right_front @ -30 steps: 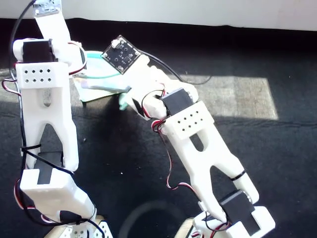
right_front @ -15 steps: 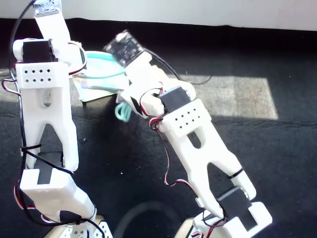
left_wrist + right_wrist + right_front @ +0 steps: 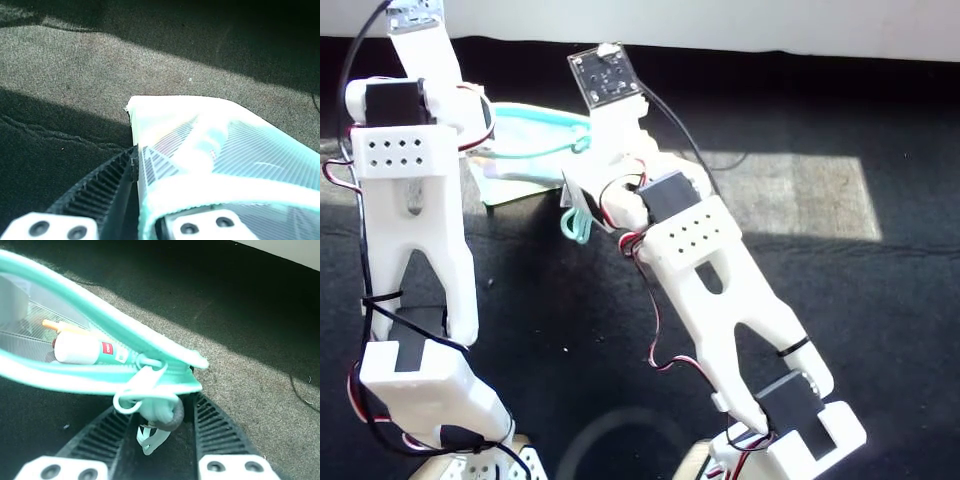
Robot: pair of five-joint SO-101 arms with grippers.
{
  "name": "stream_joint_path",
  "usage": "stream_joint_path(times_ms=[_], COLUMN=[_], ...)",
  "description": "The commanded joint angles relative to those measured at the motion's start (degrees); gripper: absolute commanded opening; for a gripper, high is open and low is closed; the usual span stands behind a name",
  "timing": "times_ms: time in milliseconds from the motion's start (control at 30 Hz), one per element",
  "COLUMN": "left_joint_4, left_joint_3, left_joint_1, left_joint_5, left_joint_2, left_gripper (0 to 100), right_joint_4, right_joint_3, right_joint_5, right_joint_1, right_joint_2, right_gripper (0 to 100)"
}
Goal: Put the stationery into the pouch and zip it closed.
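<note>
The mint-edged mesh pouch (image 3: 532,152) lies on the dark cloth between the two arms. My left gripper (image 3: 485,128) is shut on one end of it; its wrist view has the mesh (image 3: 225,145) pressed against a black ridged finger (image 3: 100,192). My right gripper (image 3: 588,150) is at the other end. In the right wrist view the pouch mouth (image 3: 100,315) gapes, with a white tube (image 3: 80,350) and an orange pen (image 3: 57,326) inside. The zipper pull (image 3: 141,382) and its grey ring hang between the spread fingers of the right gripper (image 3: 162,402), which stands open. A mint loop (image 3: 575,225) dangles below.
A sunlit patch (image 3: 800,195) crosses the dark cloth to the right of the arms. A thin cable (image 3: 710,160) runs past it. A pale wall (image 3: 770,25) lines the far edge. Dark cloth (image 3: 880,330) stretches to the right.
My right arm's wrist has swung up and toward the far side at the pouch's end. The mint loop has dropped into view below it. The left arm has kept still.
</note>
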Motion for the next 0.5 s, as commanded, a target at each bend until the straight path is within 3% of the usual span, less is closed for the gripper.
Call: stream_joint_path(times_ms=[0, 467], left_joint_4=[-0.53, -0.53], left_joint_3=[0.22, 0.13], left_joint_1=[-0.40, -0.40], left_joint_5=[0.26, 0.35], left_joint_2=[0.04, -0.40], left_gripper=[3, 3], right_joint_4=[-1.54, 3.65], right_joint_3=[-2.42, -2.42], right_joint_5=[3.69, 4.57], right_joint_1=[0.75, 0.84], right_joint_2=[-0.13, -7.96], right_gripper=[0.4, 0.5])
